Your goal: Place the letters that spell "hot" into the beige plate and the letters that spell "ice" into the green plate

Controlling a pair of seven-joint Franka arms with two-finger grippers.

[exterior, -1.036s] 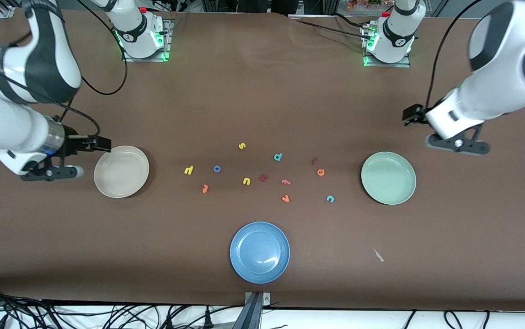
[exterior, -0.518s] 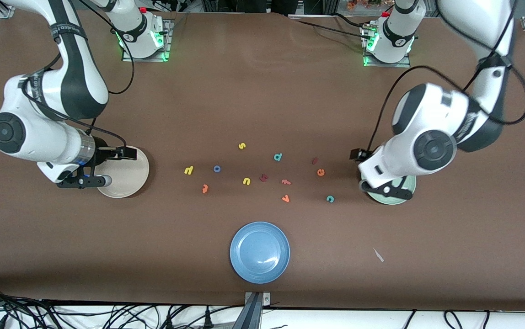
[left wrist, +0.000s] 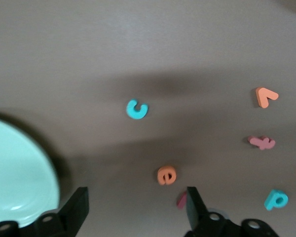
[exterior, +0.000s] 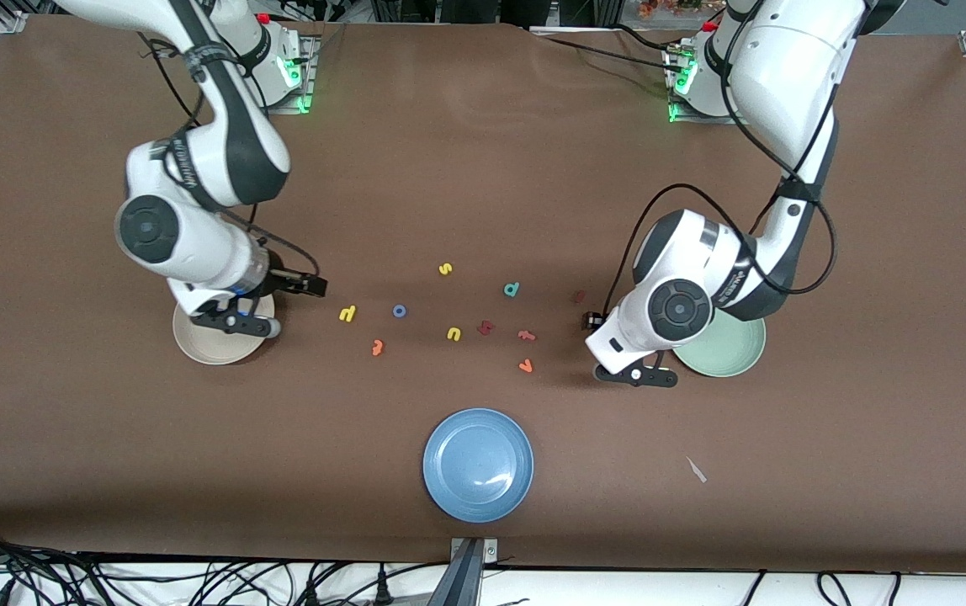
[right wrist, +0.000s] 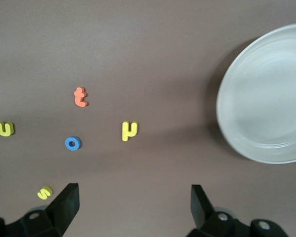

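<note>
**Front view.** Mid-frame, the right gripper (exterior: 230,324) hangs over the beige plate (exterior: 197,347), on the rim that faces the letters. Of "hot", the yellow h (exterior: 347,314) is the closest to it. The blue o (exterior: 400,310) and orange t (exterior: 377,346) lie farther toward the frame's centre. The left gripper (exterior: 636,376) is over the table just beside the green plate (exterior: 735,352). It hides the c and e here; the dark red i (exterior: 579,296) shows higher in the frame.

**Left wrist view.** The left gripper (left wrist: 136,193) has its fingers spread and holds nothing. The orange e (left wrist: 166,175) lies almost in the gap and looks the likeliest first pick. The teal c (left wrist: 136,109) lies farther out.

**Right wrist view.** The right gripper (right wrist: 133,190) is also spread and empty, with the yellow h (right wrist: 129,130) straight ahead of the gap.
</note>
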